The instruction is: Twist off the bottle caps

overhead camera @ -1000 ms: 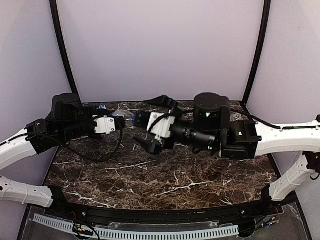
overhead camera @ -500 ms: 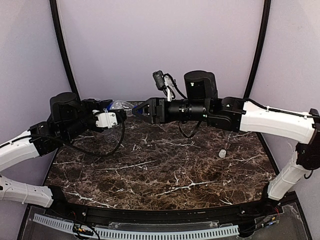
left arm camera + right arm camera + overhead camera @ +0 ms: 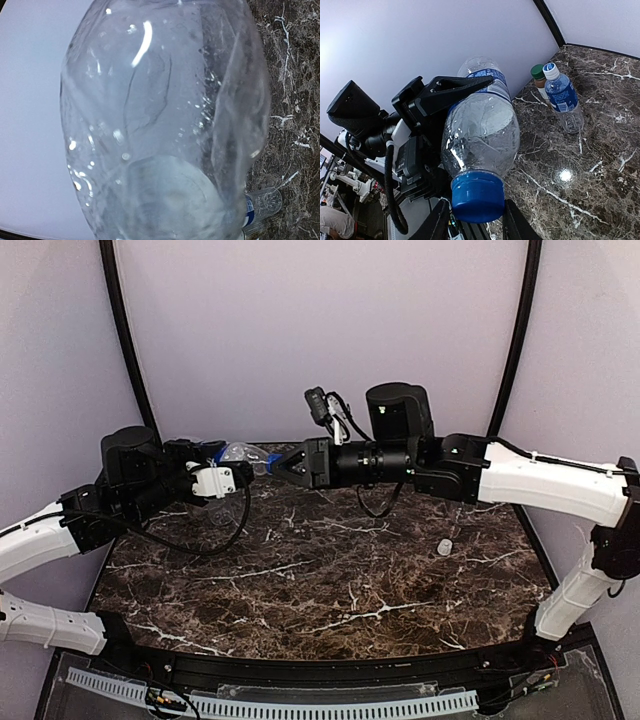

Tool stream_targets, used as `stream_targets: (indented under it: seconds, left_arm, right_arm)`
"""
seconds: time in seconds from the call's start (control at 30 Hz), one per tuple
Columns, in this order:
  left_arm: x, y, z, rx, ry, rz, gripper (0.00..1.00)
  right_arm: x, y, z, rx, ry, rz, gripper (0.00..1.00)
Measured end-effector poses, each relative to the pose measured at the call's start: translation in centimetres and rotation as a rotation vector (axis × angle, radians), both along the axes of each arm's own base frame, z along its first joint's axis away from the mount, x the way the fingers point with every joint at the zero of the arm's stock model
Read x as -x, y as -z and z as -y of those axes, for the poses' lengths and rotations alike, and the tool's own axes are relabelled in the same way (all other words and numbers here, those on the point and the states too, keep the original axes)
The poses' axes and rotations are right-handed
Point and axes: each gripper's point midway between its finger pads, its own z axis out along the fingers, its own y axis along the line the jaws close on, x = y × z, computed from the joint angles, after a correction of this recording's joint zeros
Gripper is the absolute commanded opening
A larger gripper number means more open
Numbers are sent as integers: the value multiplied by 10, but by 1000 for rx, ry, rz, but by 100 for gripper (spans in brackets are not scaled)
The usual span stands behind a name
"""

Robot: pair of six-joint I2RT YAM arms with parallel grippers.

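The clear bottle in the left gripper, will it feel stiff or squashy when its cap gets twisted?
Probably squashy: the bottle looks creased and dented where the left gripper clamps it. It looks empty, so it is likely light. The smooth plastic may slip round as the blue cap turns.

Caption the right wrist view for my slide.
Left tool holds a clear bottle, right tool flanks its blue cap; a green-capped bottle and a white-capped bottle stand behind on the marble table.
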Motion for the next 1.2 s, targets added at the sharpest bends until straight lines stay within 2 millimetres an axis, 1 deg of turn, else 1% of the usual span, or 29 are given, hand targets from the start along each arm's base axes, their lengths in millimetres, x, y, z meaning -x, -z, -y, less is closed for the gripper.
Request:
stream_targets:
  seconds: [0.13,0.2,0.23,0.27,0.33,0.43,0.47,0.7,0.8,0.87,1.03,1.2]
  left_arm:
    - [0,0,0,0,0,0,30]
    - [0,1,0,-1,0,-1,29]
    - [0,1,0,-1,1,-1,29]
    - [0,1,0,-1,1,-1,29]
    - [0,1,0,-1,2,-2,29]
    - [0,1,0,-1,2,-2,29]
    - [0,1,0,-1,2,-3,29]
    - [2,1,0,-2,7,-5,27]
    - [3,4,0,-3,15,-21,26]
    - [7,11,1,-7,29,-50,26]
    - [21,26,2,-28,82,-130,24]
    - [40,50,9,-65,169,-242,24]
  right_arm:
    - [-1,0,-1,-2,-2,-2,39]
    - [-1,0,-2,-4,-4,-4,39]
    - [-2,0,-2,-5,-4,-4,37]
    - [-2,0,-3,-6,-6,-5,34]
    - [-3,-1,-4,-9,-6,-1,24]
    - [-5,-1,-4,-9,-3,-6,2]
    - [-4,0,-4,-9,-4,-8,0]
    - [-3,0,-4,1,-23,31,0]
    - [1,3,-5,51,-54,160,0]
    - [6,8,-6,119,-67,303,0]
    - [30,21,-7,344,-104,785,0]
    - [56,40,-2,572,-185,1293,0]
